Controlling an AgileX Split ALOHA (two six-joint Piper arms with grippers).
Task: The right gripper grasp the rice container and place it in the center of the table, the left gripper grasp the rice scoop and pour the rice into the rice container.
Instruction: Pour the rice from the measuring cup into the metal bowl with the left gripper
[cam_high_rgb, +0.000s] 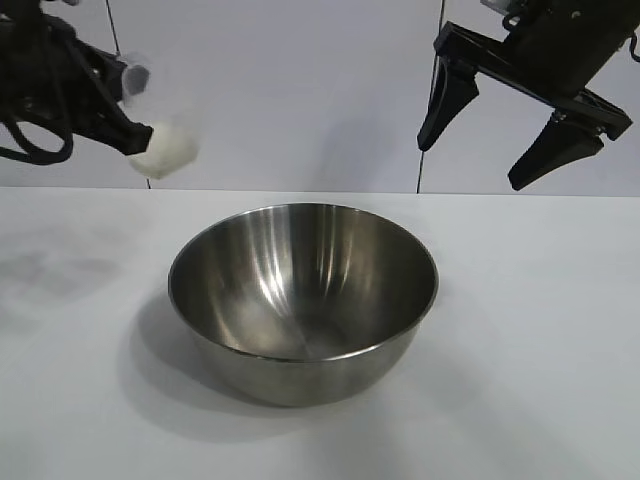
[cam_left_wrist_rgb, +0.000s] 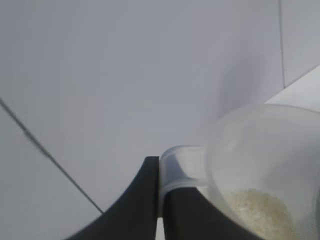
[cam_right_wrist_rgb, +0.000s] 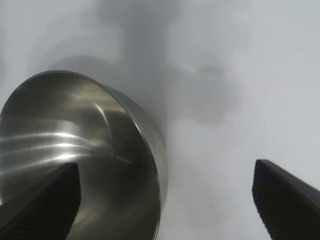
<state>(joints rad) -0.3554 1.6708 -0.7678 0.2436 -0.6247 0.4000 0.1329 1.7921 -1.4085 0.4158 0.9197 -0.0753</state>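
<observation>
The steel rice container (cam_high_rgb: 302, 290) stands upright in the middle of the white table (cam_high_rgb: 540, 330); it looks empty. It also shows in the right wrist view (cam_right_wrist_rgb: 75, 160). My left gripper (cam_high_rgb: 135, 135) is high at the far left, shut on the handle of the clear rice scoop (cam_high_rgb: 165, 150), which holds white rice (cam_left_wrist_rgb: 260, 210). In the left wrist view the black fingers (cam_left_wrist_rgb: 145, 200) pinch the scoop's handle (cam_left_wrist_rgb: 180, 167). My right gripper (cam_high_rgb: 470, 165) hangs open and empty above the table, behind and to the right of the container.
A pale panelled wall (cam_high_rgb: 300, 90) with vertical seams stands behind the table. Shadows fall on the table at the left.
</observation>
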